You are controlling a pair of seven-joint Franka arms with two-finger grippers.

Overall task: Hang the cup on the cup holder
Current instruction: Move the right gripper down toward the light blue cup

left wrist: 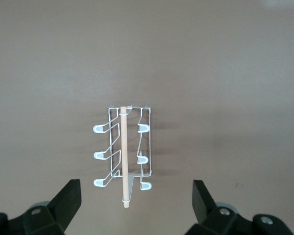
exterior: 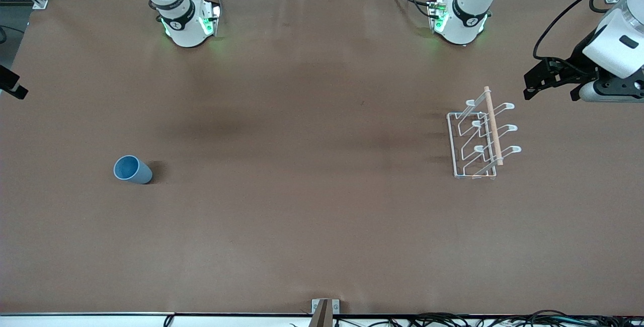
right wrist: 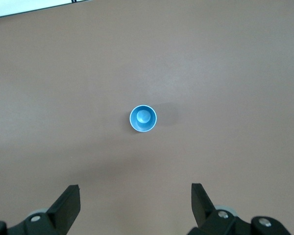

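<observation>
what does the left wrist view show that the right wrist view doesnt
Only the left wrist view shows the cup holder, a white wire rack with looped prongs and a wooden rod across its top, framed between the open left gripper.

Only the right wrist view shows the cup, seen from above, standing upright on its own between the open fingers of the right gripper.

Both show the bare brown table, and in each the gripper is up in the air, holding nothing and touching nothing.
</observation>
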